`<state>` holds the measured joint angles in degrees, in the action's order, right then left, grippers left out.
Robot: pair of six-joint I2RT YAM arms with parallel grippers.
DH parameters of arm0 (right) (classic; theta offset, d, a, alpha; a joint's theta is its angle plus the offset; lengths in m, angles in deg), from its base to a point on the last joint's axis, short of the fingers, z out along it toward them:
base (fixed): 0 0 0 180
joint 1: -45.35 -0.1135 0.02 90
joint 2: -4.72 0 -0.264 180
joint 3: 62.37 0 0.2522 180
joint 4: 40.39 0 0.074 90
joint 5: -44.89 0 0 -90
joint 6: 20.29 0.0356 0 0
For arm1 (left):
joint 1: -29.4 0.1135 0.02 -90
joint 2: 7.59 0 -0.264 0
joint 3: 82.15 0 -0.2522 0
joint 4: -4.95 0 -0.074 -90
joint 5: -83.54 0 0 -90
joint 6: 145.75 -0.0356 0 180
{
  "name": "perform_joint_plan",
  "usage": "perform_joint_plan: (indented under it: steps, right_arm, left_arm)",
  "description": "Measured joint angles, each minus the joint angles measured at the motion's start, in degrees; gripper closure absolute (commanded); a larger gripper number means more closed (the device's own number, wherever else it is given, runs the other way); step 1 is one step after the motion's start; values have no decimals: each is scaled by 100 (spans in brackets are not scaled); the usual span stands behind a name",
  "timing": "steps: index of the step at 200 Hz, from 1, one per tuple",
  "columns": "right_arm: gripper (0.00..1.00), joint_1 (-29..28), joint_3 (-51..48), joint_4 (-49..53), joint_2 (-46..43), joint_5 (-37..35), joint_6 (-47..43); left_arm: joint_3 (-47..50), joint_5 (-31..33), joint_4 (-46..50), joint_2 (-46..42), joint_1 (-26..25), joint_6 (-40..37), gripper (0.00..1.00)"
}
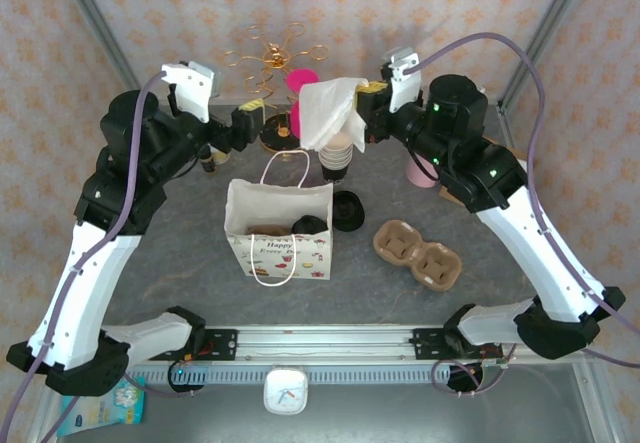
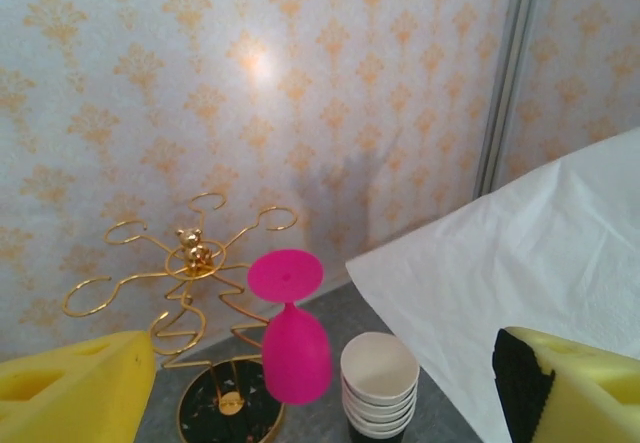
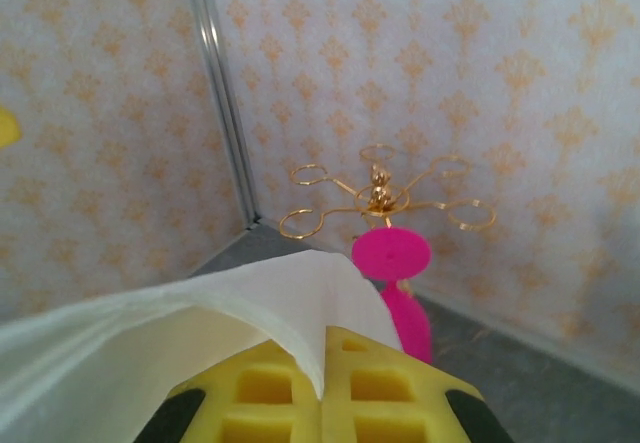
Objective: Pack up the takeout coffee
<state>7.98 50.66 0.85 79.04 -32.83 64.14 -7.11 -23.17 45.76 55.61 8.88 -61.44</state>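
Takeout coffee point(image 1: 305, 226) sits inside the white paper bag point(image 1: 280, 255) in the middle of the table point(image 1: 180, 253) (black lid and brown carrier show at the bag's mouth). The left hand point(image 1: 248, 121) hangs beyond the bag's far left corner, spread wide and empty. The right hand point(image 3: 322, 363), far right of the bag, is clamped on a white napkin point(image 1: 328, 111) above stacked cups point(image 1: 338, 153).

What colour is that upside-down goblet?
Hot pink; the goblet shows best in the left wrist view.
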Motion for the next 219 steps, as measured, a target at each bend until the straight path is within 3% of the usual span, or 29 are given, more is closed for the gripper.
perform_joint_plan:
  steps: [52, 112, 154, 219]
  right_arm:
    - [100, 238, 175, 391, 136, 544, 1088]
    - [100, 243, -31, 466, -81, 1196, 507]
    - [100, 243, -365, 352, -382, 1930, -184]
    - [100, 243, -337, 175, -356, 3285, -459]
  left_arm:
    - [935, -1126, -920, -118, 37, 483, 8]
    - [1034, -1545, -1185, 59, 37, 415, 7]
    - [310, -1991, -688, 411, 37, 55, 9]
    - [-343, -2824, 448, 535, 37, -315, 13]
